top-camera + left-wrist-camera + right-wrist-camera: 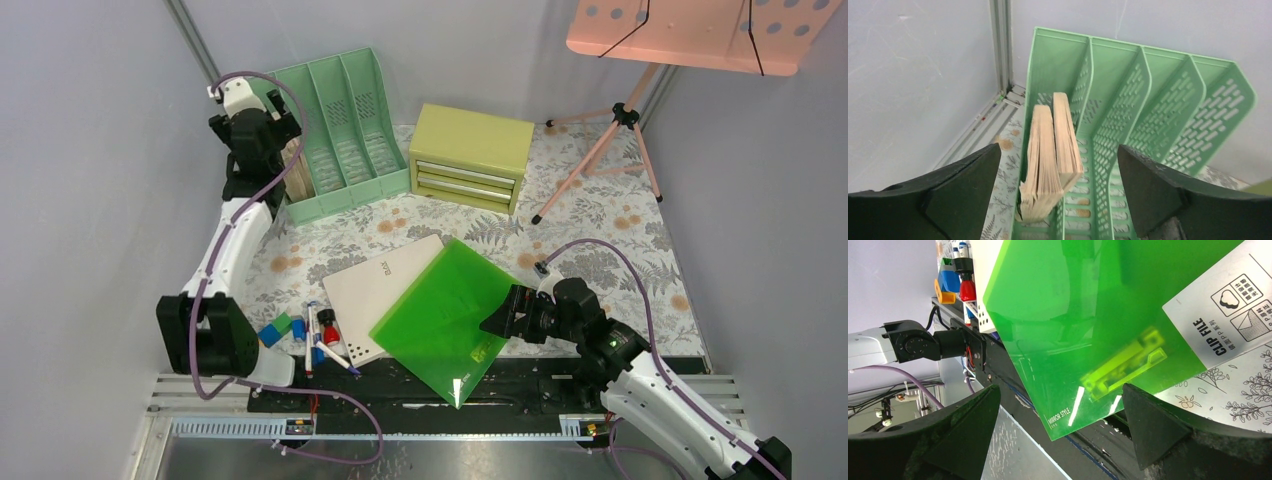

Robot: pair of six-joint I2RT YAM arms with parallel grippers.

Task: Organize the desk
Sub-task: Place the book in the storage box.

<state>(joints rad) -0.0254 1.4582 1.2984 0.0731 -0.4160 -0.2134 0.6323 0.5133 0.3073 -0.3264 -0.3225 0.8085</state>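
At upper left of the overhead view, the left gripper [1059,167] hangs spread wide above books [1048,145] in a green file rack [350,130], while at lower right the right gripper [1060,412], equally agape, faces a green folder [440,315] on the fern-printed desk [600,215] filling mid-frame.

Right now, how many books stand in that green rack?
2: left book and right book, side by side in the leftmost slot of the green file rack. Others may be hidden.
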